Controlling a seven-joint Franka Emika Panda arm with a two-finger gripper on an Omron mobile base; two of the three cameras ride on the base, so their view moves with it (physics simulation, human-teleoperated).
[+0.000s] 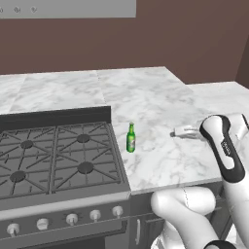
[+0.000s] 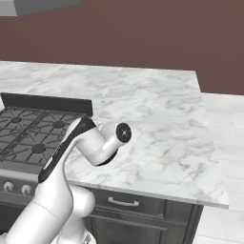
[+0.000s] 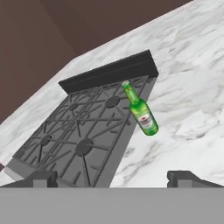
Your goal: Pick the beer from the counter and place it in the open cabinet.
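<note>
Beer bottle (image 1: 131, 138) is seen upright on the marble worktop (image 1: 160, 97), just beside the right edge of the black stove (image 1: 58, 158). Hand (image 3: 113, 178) is held open, fingers wide apart, empty, well apart from the bottle (image 3: 141, 110), aimed toward it

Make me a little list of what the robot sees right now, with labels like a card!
beer: green bottle with a green cap, standing upright on the counter, just right of the stove
counter: white marble with grey veins
stove: black gas stove top with four burners, knobs along its front
gripper: open, facing the bottle from a distance, holding nothing
arm: white, bent over the counter's front edge
cabinet: grey underside of a wall unit at the top left; cannot tell if open
task: bottle not yet picked up
</note>
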